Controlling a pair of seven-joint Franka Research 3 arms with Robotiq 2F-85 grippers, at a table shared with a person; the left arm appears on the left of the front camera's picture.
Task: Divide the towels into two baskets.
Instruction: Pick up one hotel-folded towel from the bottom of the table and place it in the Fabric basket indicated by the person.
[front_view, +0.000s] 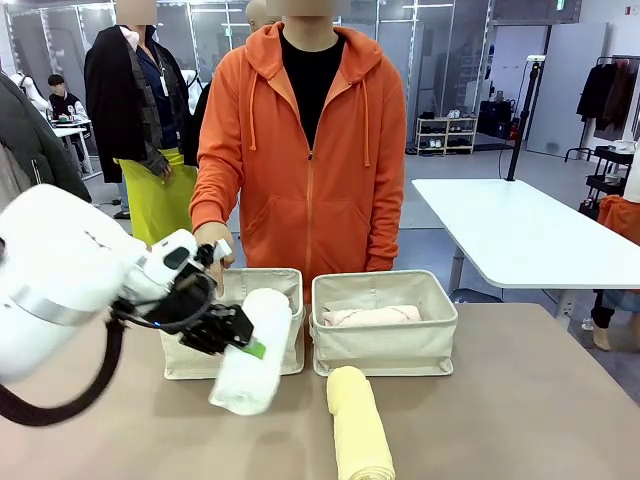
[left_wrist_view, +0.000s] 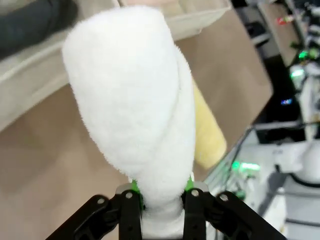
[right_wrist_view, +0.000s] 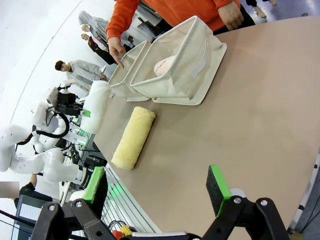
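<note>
Here, lower left, the left gripper (front_view: 243, 343) pinches the white towel (front_view: 250, 372) in front of the left basket (front_view: 262, 278), a person's hand (front_view: 215, 242) at its far rim; the yellow towel (front_view: 358, 430) lies lower centre, the right gripper (right_wrist_view: 157, 181) spread wide

Rough terry cloth is seen on the white towel (left_wrist_view: 131, 100) and yellow towel (front_view: 358, 430), matt canvas on the baskets (front_view: 385, 350); the table (front_view: 520, 400) is finished smooth.
</note>
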